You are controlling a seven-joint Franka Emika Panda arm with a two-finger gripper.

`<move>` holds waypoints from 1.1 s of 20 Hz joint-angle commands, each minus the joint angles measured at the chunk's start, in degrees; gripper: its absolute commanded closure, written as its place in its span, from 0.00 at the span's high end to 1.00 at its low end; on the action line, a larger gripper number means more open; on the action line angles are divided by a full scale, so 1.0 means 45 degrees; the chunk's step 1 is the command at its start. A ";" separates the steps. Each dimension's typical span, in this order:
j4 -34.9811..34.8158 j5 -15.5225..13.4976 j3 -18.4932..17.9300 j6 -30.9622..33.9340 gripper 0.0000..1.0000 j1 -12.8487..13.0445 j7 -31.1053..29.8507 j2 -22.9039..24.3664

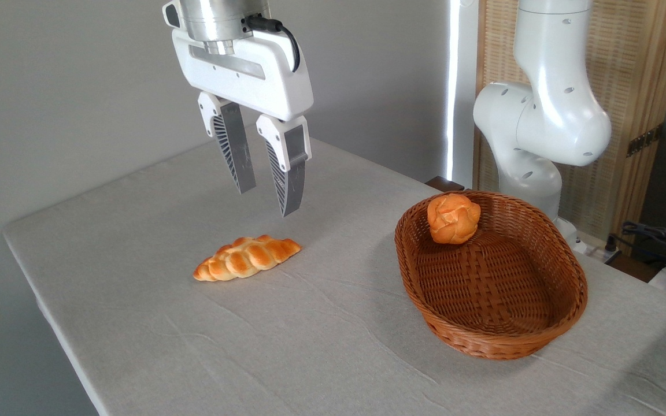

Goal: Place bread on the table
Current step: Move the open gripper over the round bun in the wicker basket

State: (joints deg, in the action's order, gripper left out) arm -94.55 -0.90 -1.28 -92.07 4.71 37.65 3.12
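Observation:
The bread [453,218], a small round knotted bun with a golden-orange crust, rests inside the wicker basket [564,300] against its far wall. My gripper [268,201] hangs open in the air above the table [136,323], well to the left of the basket, with nothing between its fingers. It hovers high above and behind a long braided loaf [247,257] that lies on the grey cloth.
The robot's white base and arm [541,127] stand behind the basket at the right. Cables [657,237] lie off the table's far right edge. A grey wall runs behind the table's left and back edges.

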 commanded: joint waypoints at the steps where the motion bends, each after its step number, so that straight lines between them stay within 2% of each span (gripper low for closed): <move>1: -0.0217 -0.0346 -0.0088 -0.0202 1.00 -0.0051 0.0246 0.0067; 11: -0.0531 -0.0327 -0.0068 -0.0242 1.00 -0.0051 0.0246 0.0224; 15: -0.3240 -0.0307 -0.0107 -0.1237 1.00 -0.0031 0.0478 0.2367; 18: -0.5389 -0.0346 -0.0146 -0.1414 1.00 0.0260 0.2116 0.3931; 20: -0.6795 -0.0288 -0.0165 -0.1433 1.00 0.0514 0.2374 0.5063; 22: -0.8123 -0.0268 -0.0515 -0.1434 1.00 0.0573 0.2413 0.6254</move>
State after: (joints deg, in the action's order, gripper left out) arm -119.60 -0.97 -1.26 -96.04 5.94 46.64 21.23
